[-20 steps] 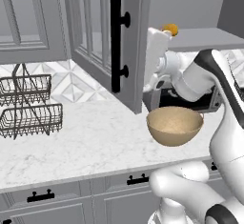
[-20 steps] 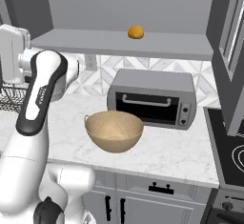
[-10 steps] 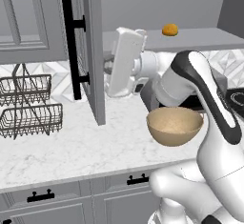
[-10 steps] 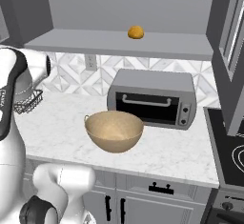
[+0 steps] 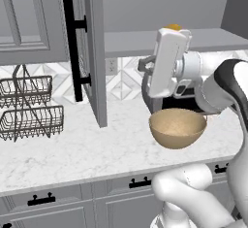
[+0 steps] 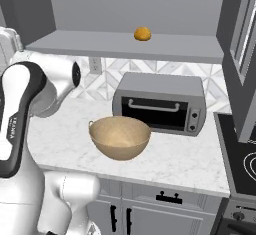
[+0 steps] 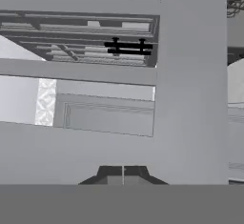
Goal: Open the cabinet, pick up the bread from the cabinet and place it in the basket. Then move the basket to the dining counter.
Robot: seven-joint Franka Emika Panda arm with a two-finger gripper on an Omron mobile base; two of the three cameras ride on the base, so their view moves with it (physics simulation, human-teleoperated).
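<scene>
cabinet (image 5: 94, 52) stands open; fingers (image 7: 123, 174) closed on nothing. next: reach up to the bread (image 6: 142, 33) on the shelf, above the basket (image 6: 120, 137).

Cabinet door (image 5: 94, 52) swung wide, shelf (image 6: 125, 45) front unobstructed (toaster oven (image 6: 159, 102) below)

Grey cabinet (image 5: 94, 52) with a black bar handle (image 5: 72, 47); orange-yellow bread (image 6: 142, 33); tan, finely textured basket (image 6: 120, 137); white marble-veined tabletop (image 5: 72, 152); black wire rack (image 5: 29, 108); grey-and-white diamond backsplash (image 6: 165, 69).
</scene>
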